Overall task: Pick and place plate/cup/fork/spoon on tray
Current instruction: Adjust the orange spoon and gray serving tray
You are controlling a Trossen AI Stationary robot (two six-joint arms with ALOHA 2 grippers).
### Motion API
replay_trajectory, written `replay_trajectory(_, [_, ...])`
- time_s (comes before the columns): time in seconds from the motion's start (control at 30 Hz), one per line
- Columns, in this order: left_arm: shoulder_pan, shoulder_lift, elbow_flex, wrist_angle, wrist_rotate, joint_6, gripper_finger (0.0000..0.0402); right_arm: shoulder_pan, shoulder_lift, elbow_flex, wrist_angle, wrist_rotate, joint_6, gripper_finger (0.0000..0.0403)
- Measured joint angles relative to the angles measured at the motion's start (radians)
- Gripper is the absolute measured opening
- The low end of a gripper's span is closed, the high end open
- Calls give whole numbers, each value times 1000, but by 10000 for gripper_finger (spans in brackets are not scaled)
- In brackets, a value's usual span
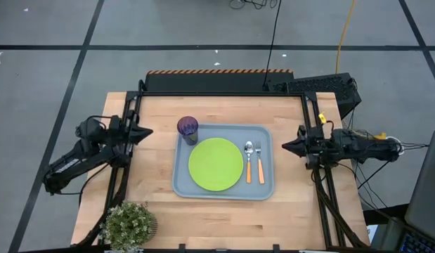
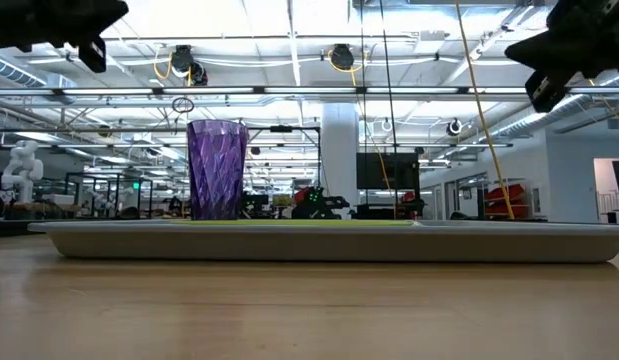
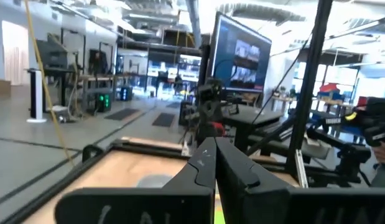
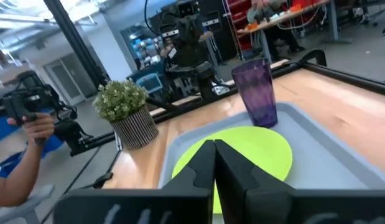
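Tray (image 1: 183, 184) held plate (image 1: 216, 164), cup (image 1: 187, 128) at 10 o'clock, spoon (image 1: 249, 160), fork (image 1: 259, 161); plant (image 1: 128, 223) at 7. I saw left gripper (image 1: 148, 131) and right gripper (image 1: 285, 146) pressed together, off-tray.

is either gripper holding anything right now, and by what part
Nothing is held. The left gripper and right gripper are both shut and empty, parked off either side of the tray.

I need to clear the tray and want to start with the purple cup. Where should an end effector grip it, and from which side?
Probably across the cup's upright wall near mid-height. It stands in the tray's corner nearest the left end effector, with the plate beside it, so approaching from the left looks clearest.
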Motion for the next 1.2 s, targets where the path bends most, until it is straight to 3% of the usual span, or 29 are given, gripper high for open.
replay_trajectory(0.2, [0, 0, 2, 3, 30, -10, 2, 0, 0, -120, 195, -2, 11, 0])
replay_trajectory(0.47, [0, -1, 3, 53, 153, -62, 2, 0, 0, -268, 482, -48, 66, 0])
replay_trajectory(0.67, [0, -1, 3, 49, 186, -80, 17, 0, 0, -266, 574, -64, -84, 0])
replay_trajectory(0.8, [1, -1, 3, 13, 186, -86, 7, 0, 0, -267, 609, -104, -180, 0])
replay_trajectory(1.0, [1, 0, 3, -97, 170, -100, 3, 0, 0, -268, 610, -105, -230, 0])
replay_trajectory(1.2, [1, 0, 3, -107, 168, -100, 4, 0, 0, -268, 611, -105, -232, 0])
